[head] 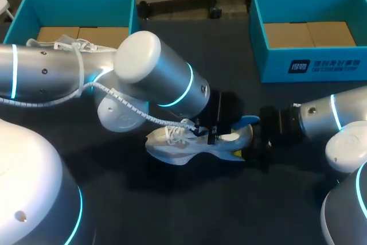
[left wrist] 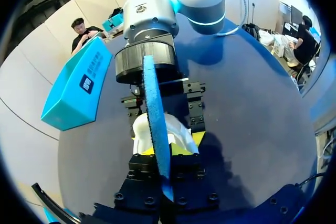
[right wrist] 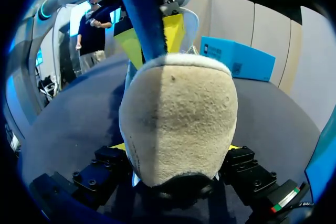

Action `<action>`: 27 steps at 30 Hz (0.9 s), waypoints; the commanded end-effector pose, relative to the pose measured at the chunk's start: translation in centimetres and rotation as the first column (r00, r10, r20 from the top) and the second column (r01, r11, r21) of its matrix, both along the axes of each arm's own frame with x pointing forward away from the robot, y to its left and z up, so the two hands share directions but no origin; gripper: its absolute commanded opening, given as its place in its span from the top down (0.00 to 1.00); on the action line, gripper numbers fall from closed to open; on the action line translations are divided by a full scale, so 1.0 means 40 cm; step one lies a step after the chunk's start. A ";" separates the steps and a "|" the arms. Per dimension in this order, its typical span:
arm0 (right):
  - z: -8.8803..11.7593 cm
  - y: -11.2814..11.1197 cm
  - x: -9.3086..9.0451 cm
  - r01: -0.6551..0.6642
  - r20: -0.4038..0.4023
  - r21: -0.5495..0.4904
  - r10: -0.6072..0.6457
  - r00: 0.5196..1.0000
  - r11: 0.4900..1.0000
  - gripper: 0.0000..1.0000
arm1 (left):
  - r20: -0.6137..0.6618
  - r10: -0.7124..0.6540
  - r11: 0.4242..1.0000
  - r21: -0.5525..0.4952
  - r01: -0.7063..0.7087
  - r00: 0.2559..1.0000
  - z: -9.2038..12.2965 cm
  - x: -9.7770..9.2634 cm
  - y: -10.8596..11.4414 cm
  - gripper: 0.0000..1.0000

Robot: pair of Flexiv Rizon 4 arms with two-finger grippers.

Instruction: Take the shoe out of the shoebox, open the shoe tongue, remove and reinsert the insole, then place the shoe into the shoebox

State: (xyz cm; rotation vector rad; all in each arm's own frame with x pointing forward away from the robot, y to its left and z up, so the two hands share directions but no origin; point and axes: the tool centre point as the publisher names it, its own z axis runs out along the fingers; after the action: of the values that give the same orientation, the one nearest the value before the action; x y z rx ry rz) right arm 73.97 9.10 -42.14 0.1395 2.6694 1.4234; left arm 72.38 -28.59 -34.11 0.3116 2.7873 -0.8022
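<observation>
The white shoe (head: 183, 144) rests on the dark counter (head: 172, 205) in the lower middle of the head view, toe toward the left. The right gripper (head: 249, 142), entering from the right edge, is clamped on the heel, with a yellow tip pressed to each side. The left gripper (head: 205, 133) sits over the shoe's opening, pinched closed on the blue insole (head: 248, 121), which juts out above the heel. The left shoebox (head: 28, 12) stands at upper left and the right shoebox (head: 321, 64) at upper right.
</observation>
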 end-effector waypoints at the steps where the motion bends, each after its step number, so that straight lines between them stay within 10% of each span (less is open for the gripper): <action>1: 0.000 0.003 -0.003 0.002 0.001 -0.004 -0.002 1.000 1.000 1.00 | -0.033 -0.012 1.000 -0.012 0.012 0.999 0.018 -0.003 0.018 1.00; 27: 0.000 0.003 -0.003 0.002 0.001 -0.004 -0.002 1.000 1.000 1.00 | -0.081 -0.018 0.996 -0.091 0.010 0.997 0.255 -0.002 -0.055 1.00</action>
State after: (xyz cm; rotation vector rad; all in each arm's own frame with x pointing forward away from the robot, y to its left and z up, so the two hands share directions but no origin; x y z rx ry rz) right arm 73.97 9.10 -42.13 0.1395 2.6694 1.4234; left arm 72.24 -30.29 -24.98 0.2879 2.7995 -0.9938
